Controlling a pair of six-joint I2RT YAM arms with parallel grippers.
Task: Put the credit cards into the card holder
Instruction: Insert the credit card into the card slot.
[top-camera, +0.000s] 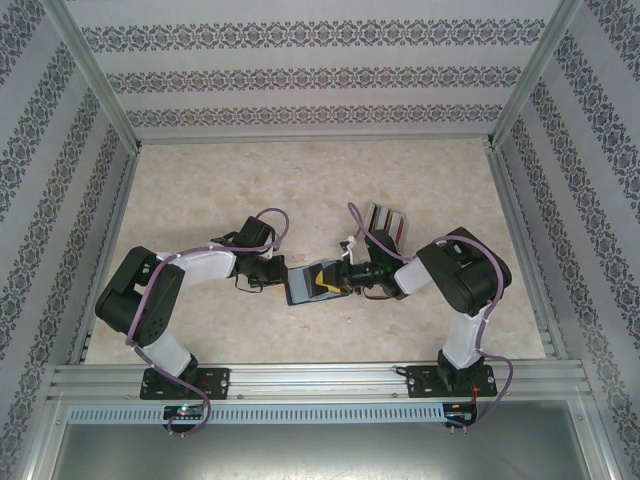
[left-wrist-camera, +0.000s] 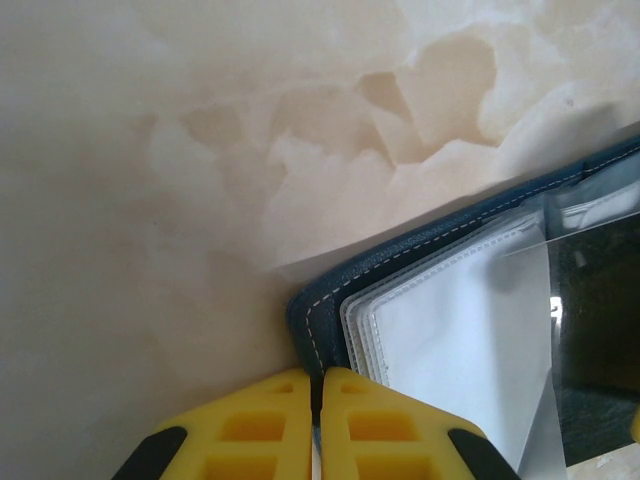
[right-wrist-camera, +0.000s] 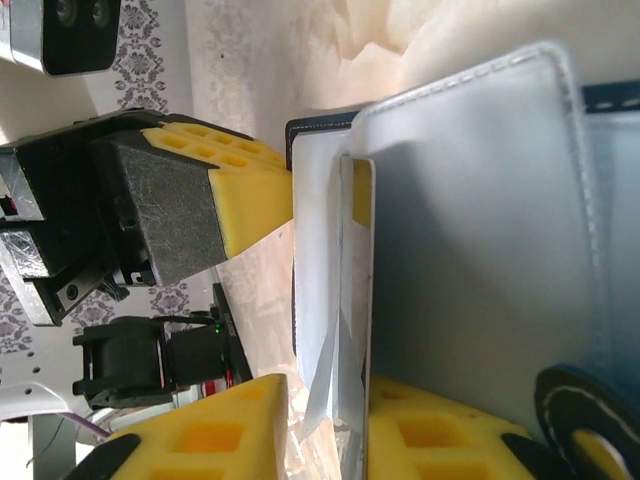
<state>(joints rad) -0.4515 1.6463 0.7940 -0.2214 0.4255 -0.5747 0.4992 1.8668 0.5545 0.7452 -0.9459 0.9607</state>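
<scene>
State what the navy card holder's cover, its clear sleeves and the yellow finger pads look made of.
Dark navy-blue folding card holder: likely leather or faux leather, matte; pebbled grain, pale stitching. Its clear inner sleeves: soft glossy plastic film, see-through with reflections. Left gripper's yellow fingers: moulded matte plastic or rubber, with recessed pockets; which is unclear.

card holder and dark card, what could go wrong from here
The left gripper pinches only a corner of the card holder, so it may slip or pivot if pushed. The dark card sits edge-on among loose clear sleeves; it may catch on one or miss its slot.
</scene>
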